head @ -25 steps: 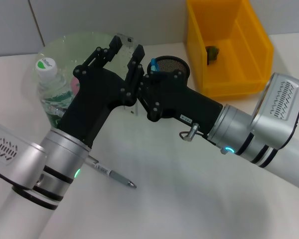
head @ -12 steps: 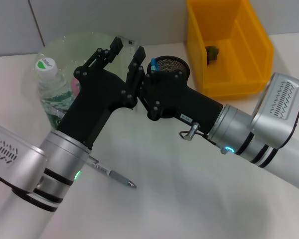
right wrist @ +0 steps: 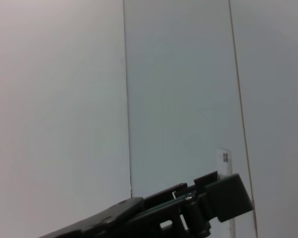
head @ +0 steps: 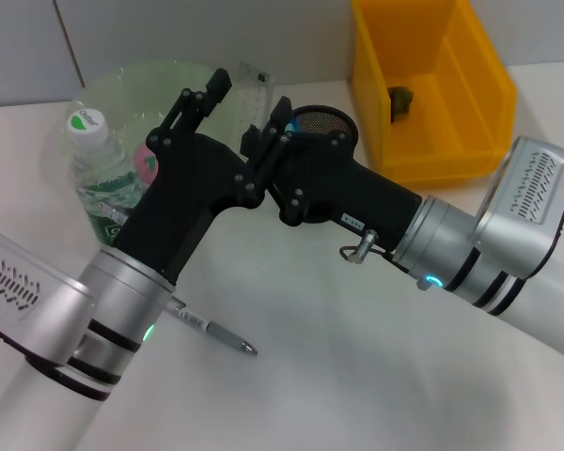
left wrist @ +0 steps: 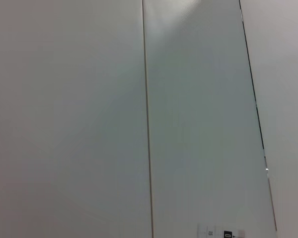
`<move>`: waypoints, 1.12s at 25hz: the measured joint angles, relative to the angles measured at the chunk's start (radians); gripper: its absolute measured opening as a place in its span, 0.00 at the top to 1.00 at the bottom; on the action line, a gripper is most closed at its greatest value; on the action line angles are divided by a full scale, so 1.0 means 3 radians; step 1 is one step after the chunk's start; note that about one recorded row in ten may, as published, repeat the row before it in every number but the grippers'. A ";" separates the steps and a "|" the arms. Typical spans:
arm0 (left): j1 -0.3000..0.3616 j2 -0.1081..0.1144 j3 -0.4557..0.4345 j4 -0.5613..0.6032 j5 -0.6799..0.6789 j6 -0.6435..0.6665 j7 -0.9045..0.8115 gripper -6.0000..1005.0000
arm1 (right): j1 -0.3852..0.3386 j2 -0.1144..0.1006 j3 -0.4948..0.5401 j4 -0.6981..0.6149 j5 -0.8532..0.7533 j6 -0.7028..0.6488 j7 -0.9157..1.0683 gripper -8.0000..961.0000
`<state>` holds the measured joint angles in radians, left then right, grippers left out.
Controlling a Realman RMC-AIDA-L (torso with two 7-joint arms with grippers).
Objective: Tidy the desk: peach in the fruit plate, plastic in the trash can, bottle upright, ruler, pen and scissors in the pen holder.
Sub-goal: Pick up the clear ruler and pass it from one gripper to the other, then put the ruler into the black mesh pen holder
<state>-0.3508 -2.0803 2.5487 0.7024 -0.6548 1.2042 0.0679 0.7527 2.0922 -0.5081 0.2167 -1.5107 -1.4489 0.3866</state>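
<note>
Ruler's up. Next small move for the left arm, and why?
Probably shift the left gripper sideways away from the black mesh pen holder. The right gripper's jaws hold the clear plastic ruler raised beside the holder's rim, not over the opening; the left gripper sits close alongside.

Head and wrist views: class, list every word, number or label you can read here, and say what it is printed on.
Bottle cap: green print, too blurred to read.
Ruler: printed digits, too small to read.
Right arm: small white label, unreadable.
Pen: no readable text.
</note>
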 joint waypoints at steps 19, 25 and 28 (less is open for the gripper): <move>0.0161 0.0055 -0.0075 0.0002 0.0040 0.0126 -0.0453 0.20 | -0.0206 -0.0014 0.0380 -0.0369 0.0021 -0.0032 -0.0001 0.97; 0.0501 0.0072 -0.0659 -0.0053 0.0913 0.0321 -0.1079 0.20 | -0.0240 -0.0019 0.0581 -0.0486 0.0024 -0.0014 -0.0001 0.96; 0.0577 0.0076 -0.0845 -0.0072 0.1198 0.0360 -0.1309 0.20 | -0.0207 -0.0018 0.0636 -0.0506 0.0026 0.0072 -0.0001 0.95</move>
<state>-0.1777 -2.0576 2.2953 0.6809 -0.2954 1.3122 -0.3248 0.6907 2.0867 -0.3174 0.0650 -1.5029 -1.4272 0.3862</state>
